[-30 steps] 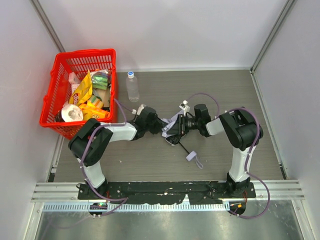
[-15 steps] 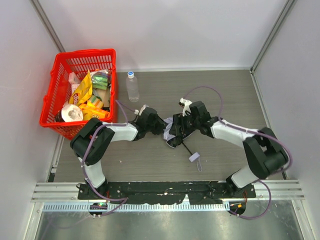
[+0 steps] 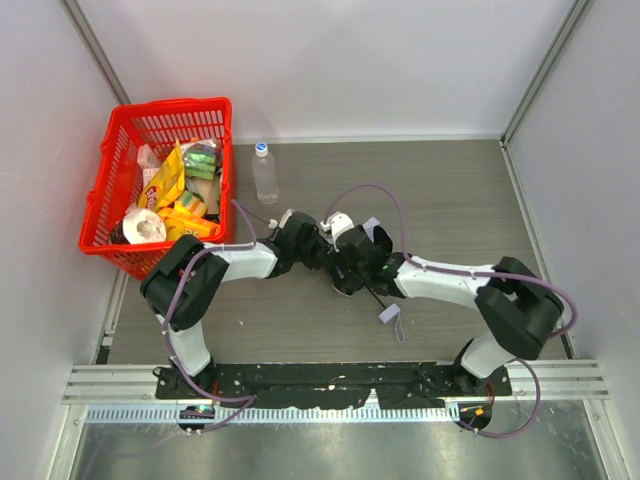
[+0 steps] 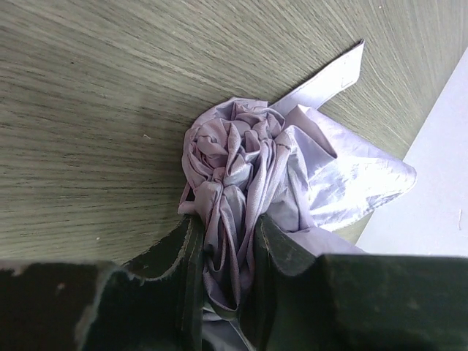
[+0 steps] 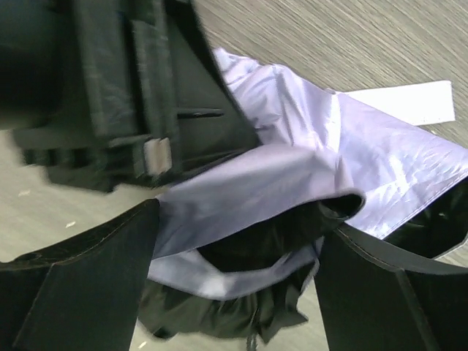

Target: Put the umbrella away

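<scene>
The umbrella is a crumpled bunch of pale lavender fabric lying on the wood-grain table. My left gripper is shut on a fold of that fabric, which is pinched between its black fingers. My right gripper stands wide open over the canopy, one finger on each side of the fabric without pinching it, and close against the left gripper. In the top view both grippers meet at the table's middle and cover most of the umbrella. Its thin black shaft and light strap trail toward the near right.
A red basket full of snack packs and a paper roll stands at the far left. A clear plastic bottle stands upright just right of it. Grey walls close in the table on three sides.
My right gripper has let go, opened wide and risen a little, turning in place beside the left gripper. The left arm has hardly moved.
</scene>
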Robot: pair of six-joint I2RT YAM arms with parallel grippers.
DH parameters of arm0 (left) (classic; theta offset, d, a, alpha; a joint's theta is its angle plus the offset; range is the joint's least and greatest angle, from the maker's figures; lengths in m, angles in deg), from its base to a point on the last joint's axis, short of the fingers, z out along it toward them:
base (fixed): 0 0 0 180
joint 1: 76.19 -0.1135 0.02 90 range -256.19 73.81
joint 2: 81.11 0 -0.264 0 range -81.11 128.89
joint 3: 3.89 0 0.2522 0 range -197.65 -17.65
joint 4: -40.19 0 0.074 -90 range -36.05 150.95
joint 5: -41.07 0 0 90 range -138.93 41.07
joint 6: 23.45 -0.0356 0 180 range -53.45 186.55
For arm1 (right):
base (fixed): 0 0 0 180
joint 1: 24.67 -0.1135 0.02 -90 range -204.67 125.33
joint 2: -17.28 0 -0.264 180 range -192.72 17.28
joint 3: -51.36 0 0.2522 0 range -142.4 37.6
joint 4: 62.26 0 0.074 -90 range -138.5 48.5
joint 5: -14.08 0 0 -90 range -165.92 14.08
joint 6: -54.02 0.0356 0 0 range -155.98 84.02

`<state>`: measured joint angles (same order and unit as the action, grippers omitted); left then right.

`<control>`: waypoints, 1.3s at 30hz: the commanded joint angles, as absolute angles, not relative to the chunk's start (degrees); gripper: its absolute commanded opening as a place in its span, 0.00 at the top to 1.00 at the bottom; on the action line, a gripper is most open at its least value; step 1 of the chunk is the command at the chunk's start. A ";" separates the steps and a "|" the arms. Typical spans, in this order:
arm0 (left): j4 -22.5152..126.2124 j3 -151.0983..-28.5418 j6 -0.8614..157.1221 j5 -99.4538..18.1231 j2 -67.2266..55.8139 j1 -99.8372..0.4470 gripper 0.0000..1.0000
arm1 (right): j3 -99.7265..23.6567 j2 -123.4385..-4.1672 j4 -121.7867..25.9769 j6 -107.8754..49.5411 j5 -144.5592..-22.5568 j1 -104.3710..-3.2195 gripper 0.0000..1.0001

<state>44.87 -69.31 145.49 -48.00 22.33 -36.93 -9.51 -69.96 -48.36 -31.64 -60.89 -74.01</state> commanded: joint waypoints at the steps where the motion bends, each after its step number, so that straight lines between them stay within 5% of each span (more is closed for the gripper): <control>1: 60.19 -69.07 144.86 -49.19 24.88 -36.38 1.00 | -11.97 -76.49 -53.34 -35.28 -51.06 -75.29 0.16; 7: 63.35 -70.21 146.62 -49.19 24.53 -36.47 1.00 | -11.35 -83.70 -51.76 -32.82 -44.54 -76.96 0.26; 14: 63.45 -70.30 146.18 -49.98 23.48 -36.38 1.00 | -9.78 -87.05 -49.64 -28.87 -55.33 -74.42 0.91; 16: 62.57 -69.95 145.13 -50.16 23.13 -36.56 1.00 | -8.37 -86.61 -50.51 -28.51 -62.36 -72.31 0.99; 18: 60.47 -69.51 143.73 -49.63 23.13 -36.56 0.98 | -7.93 -86.00 -50.52 -28.34 -69.65 -70.55 0.99; 23: 56.76 -68.28 139.69 -49.36 21.99 -36.47 0.28 | -5.65 -83.36 -54.64 -26.93 -92.04 -62.75 0.99; 28: 59.49 -68.72 134.41 -53.93 19.18 -36.56 0.00 | -4.50 -83.44 -57.63 -24.82 -106.13 -55.79 0.99; 36: 63.27 -73.02 134.93 -52.71 24.26 -36.47 0.00 | -5.55 -87.83 -62.21 -22.53 -122.14 -50.78 0.99; 39: 60.82 -72.33 135.54 -51.92 25.41 -36.21 0.10 | -6.70 -89.42 -62.65 -22.89 -124.16 -50.51 0.99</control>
<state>54.99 -74.01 136.88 -52.08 20.62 -36.80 -6.98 -85.59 -66.22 -22.46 -116.93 -50.40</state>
